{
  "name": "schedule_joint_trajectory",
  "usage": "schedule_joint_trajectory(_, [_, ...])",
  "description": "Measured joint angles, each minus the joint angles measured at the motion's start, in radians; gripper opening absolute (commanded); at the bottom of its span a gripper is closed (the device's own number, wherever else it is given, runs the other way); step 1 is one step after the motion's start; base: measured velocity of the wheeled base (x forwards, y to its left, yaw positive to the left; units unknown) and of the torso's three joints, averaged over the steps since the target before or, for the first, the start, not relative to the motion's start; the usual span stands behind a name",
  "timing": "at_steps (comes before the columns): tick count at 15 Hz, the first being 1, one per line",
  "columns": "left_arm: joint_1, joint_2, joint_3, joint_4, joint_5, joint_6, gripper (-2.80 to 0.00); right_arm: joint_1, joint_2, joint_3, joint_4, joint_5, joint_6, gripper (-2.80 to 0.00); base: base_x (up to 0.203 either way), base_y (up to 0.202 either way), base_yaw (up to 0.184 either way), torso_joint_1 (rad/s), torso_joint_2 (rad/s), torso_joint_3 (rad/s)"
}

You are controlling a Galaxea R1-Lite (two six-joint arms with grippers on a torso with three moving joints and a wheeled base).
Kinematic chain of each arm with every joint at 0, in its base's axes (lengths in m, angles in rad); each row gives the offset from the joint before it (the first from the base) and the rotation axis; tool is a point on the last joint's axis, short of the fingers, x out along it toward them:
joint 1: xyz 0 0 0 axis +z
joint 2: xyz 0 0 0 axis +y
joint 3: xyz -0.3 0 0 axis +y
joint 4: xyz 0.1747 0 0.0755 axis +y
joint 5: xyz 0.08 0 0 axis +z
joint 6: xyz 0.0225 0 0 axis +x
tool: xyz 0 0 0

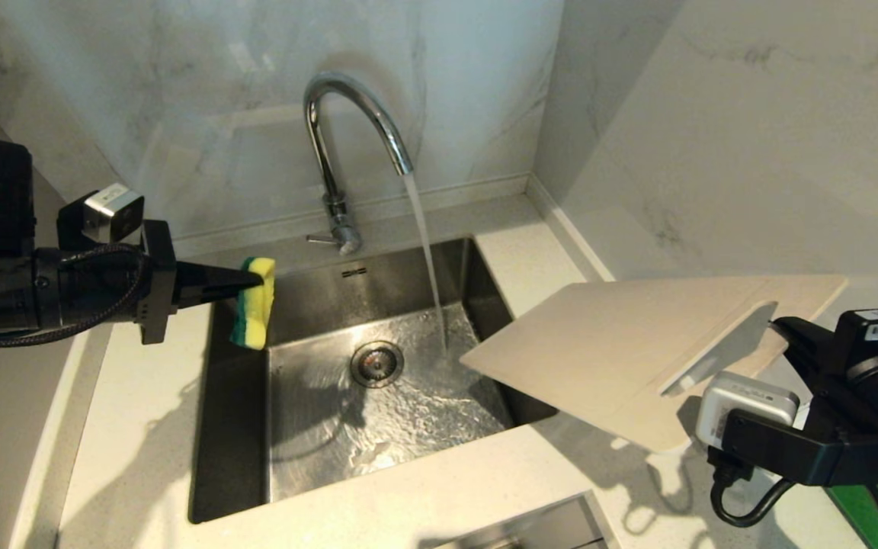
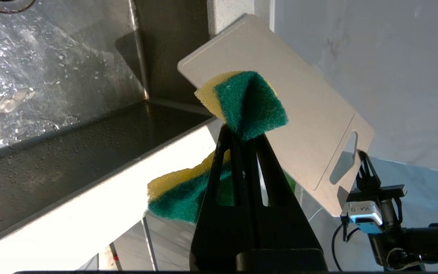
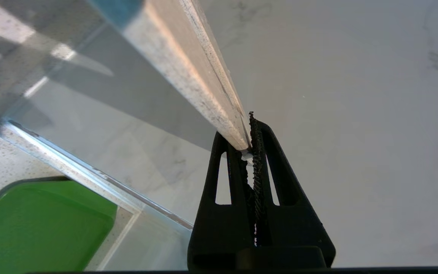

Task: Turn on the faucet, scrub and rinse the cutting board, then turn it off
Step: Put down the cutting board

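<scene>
The chrome faucet [image 1: 344, 145] stands behind the sink and water pours from its spout into the basin. My right gripper [image 3: 248, 133] is shut on the short end of the cream-white cutting board [image 1: 622, 343], by its handle slot. The board hangs in the air over the counter, its far corner reaching over the sink's right rim, just right of the stream. The same cutting board [image 2: 291, 110] shows tilted in the left wrist view. My left gripper [image 2: 243, 133] is shut on a yellow-and-green sponge [image 1: 254, 302], held over the sink's left edge, apart from the board.
The steel sink [image 1: 241, 427] is wet, with a round drain [image 1: 376, 363] in the middle. Pale counter [image 1: 424, 503] surrounds it, and marble walls close the back and right. A bright green flat board [image 3: 40, 224] lies on the counter at the right.
</scene>
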Motion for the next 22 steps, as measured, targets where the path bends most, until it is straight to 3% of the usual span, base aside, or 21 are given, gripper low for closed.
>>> schedule_joint_trajectory(6, [-0.001,0.004,-0.006,-0.001,-0.004,0.002,-2.8,0.013,0.026,-0.028,-0.001,-0.057,0.002,-2.8,0.0,0.0,0.0,0.0,0.0,0.0])
schedule_joint_trajectory(14, [-0.001,0.034,-0.015,-0.004,-0.009,0.006,-2.8,0.113,0.091,-0.077,0.0,-0.215,0.011,-2.8,0.0,0.0,0.0,0.0,0.0,0.0])
schedule_joint_trajectory(18, [-0.001,0.048,-0.014,-0.029,-0.01,0.005,-2.8,0.199,0.13,-0.115,0.001,-0.303,0.011,-2.8,0.0,0.0,0.0,0.0,0.0,0.0])
schedule_joint_trajectory(22, [-0.001,0.047,-0.014,-0.029,-0.011,0.005,-2.8,0.323,0.172,-0.161,0.001,-0.46,0.01,-2.8,0.0,0.0,0.0,0.0,0.0,0.0])
